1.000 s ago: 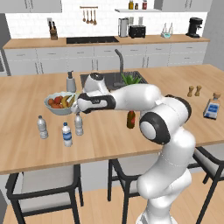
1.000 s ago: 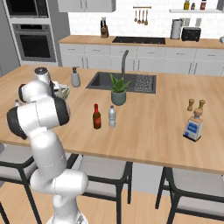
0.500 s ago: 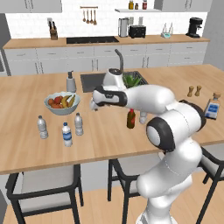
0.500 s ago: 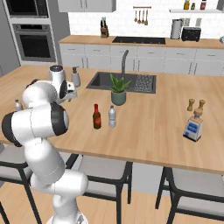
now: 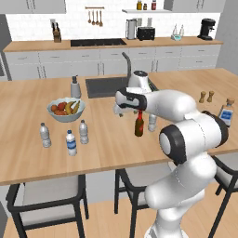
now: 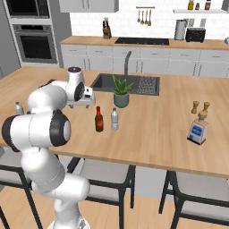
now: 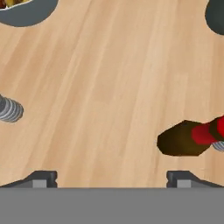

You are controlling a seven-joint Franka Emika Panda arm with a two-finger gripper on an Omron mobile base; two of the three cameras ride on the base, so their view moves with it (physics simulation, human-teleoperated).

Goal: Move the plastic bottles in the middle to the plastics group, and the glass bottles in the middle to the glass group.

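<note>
Three small bottles point(image 5: 82, 132) stand in a loose cluster on the counter point(image 5: 28, 153) in the left base view, well off to the claw's left, in front of a fruit bowl point(image 5: 66, 109): two plain ribbed ones and one with a blue label point(image 5: 70, 143). The claw point(image 5: 120, 111) hangs above the wood, pointing down, just left of the brown bottle point(image 5: 138, 125), which stands upright with its red neck up. A clear bottle point(image 5: 152, 122) stands just beyond the brown one, partly behind the arm. Far to the claw's right sit two shakers point(image 5: 206, 96) and a flat bottle point(image 5: 226, 113) with a blue label.

In the right base view the claw point(image 6: 85, 103) is above the counter point(image 6: 156, 138), near the brown bottle point(image 6: 99, 119) and apart from it. The clear bottle point(image 6: 115, 119) stands just beside the brown one, on the side away from the claw. A potted plant point(image 6: 120, 91) stands behind them, by the sink point(image 6: 147, 85). The flat bottle point(image 6: 197, 130) and shakers point(image 6: 200, 108) are well apart to the right.

In the hand view the claw point(image 7: 110, 178) is spread wide with only bare wood between its fingers point(image 7: 40, 179). The brown bottle point(image 7: 192, 136) lies above the right finger, outside the gap. A ribbed bottle point(image 7: 9, 109) shows at the left edge, and the bowl point(image 7: 26, 11) at the upper left.
</note>
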